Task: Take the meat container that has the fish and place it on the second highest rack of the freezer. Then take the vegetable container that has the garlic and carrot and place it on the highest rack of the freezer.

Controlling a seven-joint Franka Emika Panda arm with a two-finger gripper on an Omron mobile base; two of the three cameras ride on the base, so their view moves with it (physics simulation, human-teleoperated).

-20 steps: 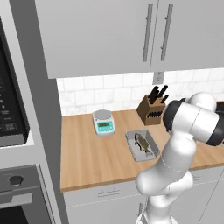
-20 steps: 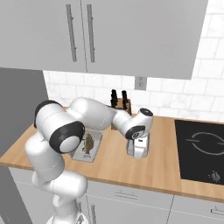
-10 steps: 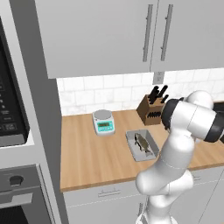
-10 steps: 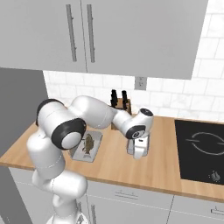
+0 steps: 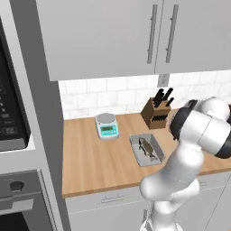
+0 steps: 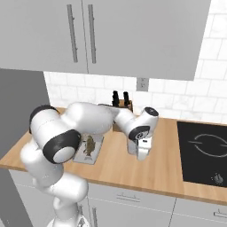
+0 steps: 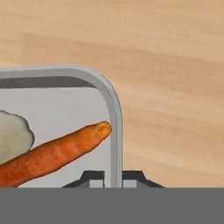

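The vegetable container (image 7: 114, 113) is a grey tray held just above the wooden counter, with the carrot (image 7: 57, 151) and the whitish garlic (image 7: 13, 133) inside it. My gripper (image 7: 114, 177) is shut on this tray's rim, one finger on each side of the wall. Seen from the right base, the gripper (image 6: 141, 153) points down at the counter right of the meat container (image 6: 88, 148). That tray holds the dark fish (image 5: 146, 148) and lies untouched left of my arm. The freezer and its racks are out of view.
A knife block (image 5: 158, 113) stands against the tiled wall behind the trays, and a small kitchen scale (image 5: 106, 126) sits left of it. A black cooktop (image 6: 204, 150) lies right of my gripper. A wall oven (image 5: 11, 117) fills the far left. Grey cabinets hang overhead.
The fingers have closed onto the vegetable container's rim. My arm has lifted it a little, and the meat container has hardly moved.
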